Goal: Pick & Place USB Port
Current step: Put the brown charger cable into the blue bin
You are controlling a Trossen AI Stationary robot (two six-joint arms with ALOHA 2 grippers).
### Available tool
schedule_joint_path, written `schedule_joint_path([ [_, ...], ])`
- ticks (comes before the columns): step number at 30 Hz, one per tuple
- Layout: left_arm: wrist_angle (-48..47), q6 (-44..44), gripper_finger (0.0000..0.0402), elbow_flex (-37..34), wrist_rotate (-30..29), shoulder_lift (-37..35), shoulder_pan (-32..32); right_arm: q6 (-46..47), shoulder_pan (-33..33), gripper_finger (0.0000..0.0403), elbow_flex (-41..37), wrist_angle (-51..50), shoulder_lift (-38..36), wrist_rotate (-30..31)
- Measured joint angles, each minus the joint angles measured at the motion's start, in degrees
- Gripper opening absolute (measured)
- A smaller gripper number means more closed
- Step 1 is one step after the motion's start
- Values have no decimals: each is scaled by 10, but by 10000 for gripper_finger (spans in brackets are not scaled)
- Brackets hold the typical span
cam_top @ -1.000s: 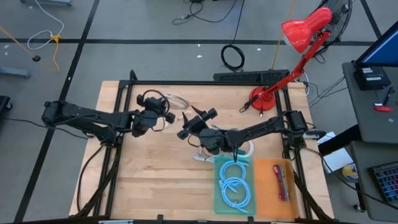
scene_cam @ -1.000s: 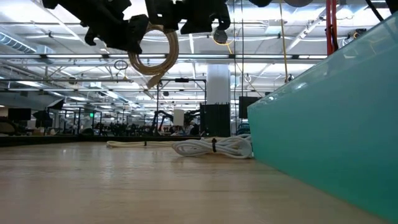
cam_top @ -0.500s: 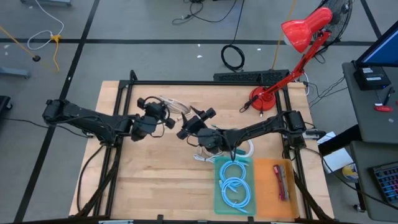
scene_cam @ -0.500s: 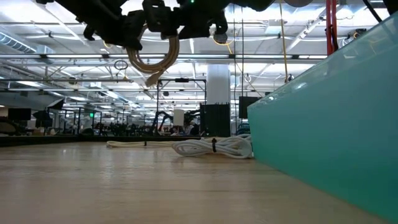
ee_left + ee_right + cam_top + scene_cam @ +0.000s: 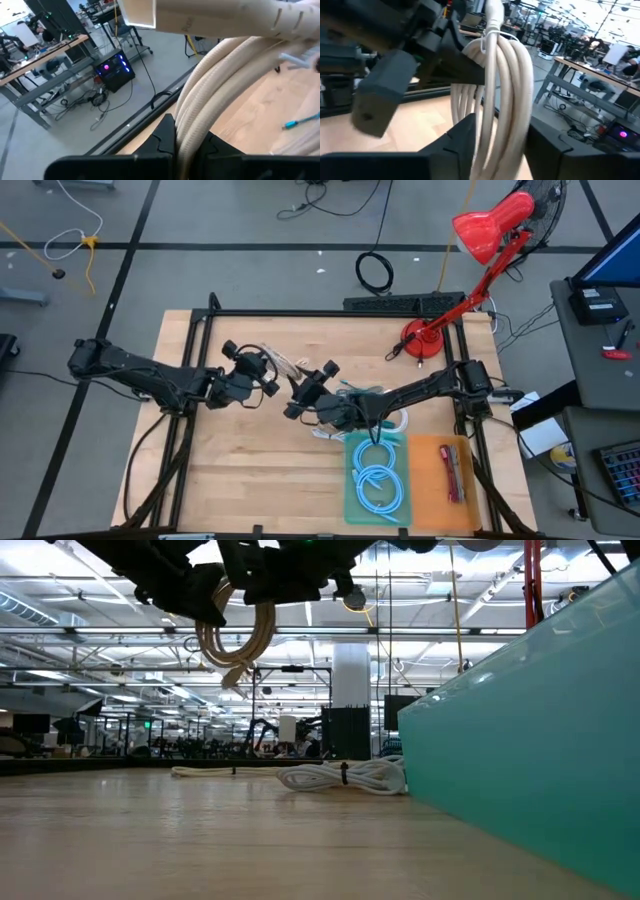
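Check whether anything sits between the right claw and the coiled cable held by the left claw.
Nothing visible does. The coiled cable, gripped by the left claw, already hangs between the right claw's fingers.

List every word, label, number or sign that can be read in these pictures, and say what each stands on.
No text can be read with certainty.
Faint embossed lettering on the plug of the cream cable coil, left wrist view: too blurred to read.
Pink glowing display on the dark box on the floor beyond the table: no legible characters.
Monitor at the high view's right edge: too small to read.
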Motion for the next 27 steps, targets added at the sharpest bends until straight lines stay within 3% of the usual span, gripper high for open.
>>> schedule_joint_path([
  [9, 1, 0, 11, 0, 23, 0, -5, 20, 9, 54, 0, -18, -1, 2],
  [13, -17, -17, 46, 0, 30, 0, -32, 53, 16, 34, 0, -61, -15, -10],
  [17, -63, -43, 71, 0, 31, -24, -68, 116, 29, 34, 0, -116, -44, -63],
  [23, -78, -42, 64, 2, 53, -100, -150, 198, 64, 33, 0, -196, -123, -143],
  [27, -71, -12, 62, 2, 61, -152, -220, 311, 81, 33, 0, -297, -189, -219],
])
